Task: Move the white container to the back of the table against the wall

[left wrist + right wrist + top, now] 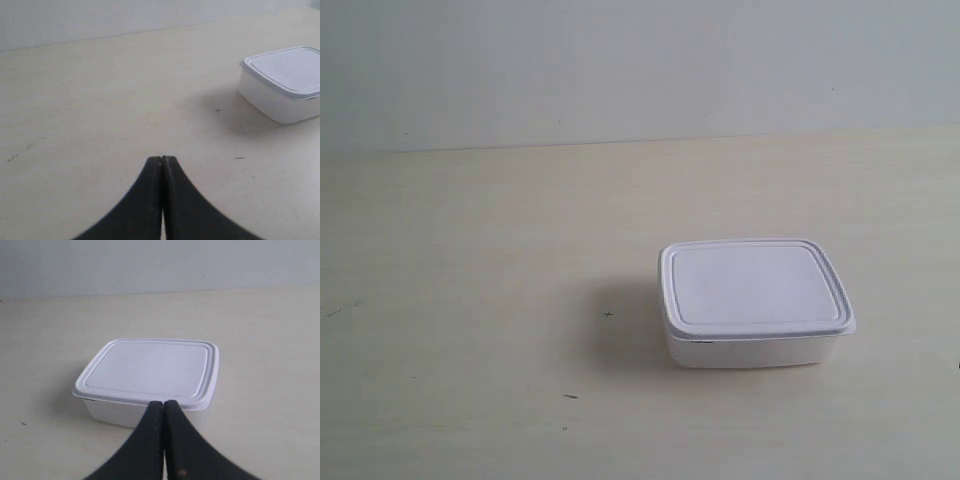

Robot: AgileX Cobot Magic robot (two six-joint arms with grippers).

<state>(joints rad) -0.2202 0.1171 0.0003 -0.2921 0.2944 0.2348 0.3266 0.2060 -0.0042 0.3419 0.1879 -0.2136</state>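
The white container (pixel 755 300), lid on, rests on the pale table (pixel 470 300) right of centre, well short of the grey-white wall (pixel 620 60). Neither arm shows in the exterior view. My left gripper (pixel 162 158) is shut with nothing in it, well above bare table, and the white container (pixel 285 82) lies off to one side of it, far away. My right gripper (pixel 163 403) is also shut and empty, its tips lined up with the near edge of the white container (pixel 152 372); I cannot tell whether they touch it.
A few tiny dark specks (pixel 608 315) mark the table near the container. The wall meets the table along a straight line (pixel 620 142) at the back. A dark sliver (pixel 957 365) shows at the exterior view's right edge.
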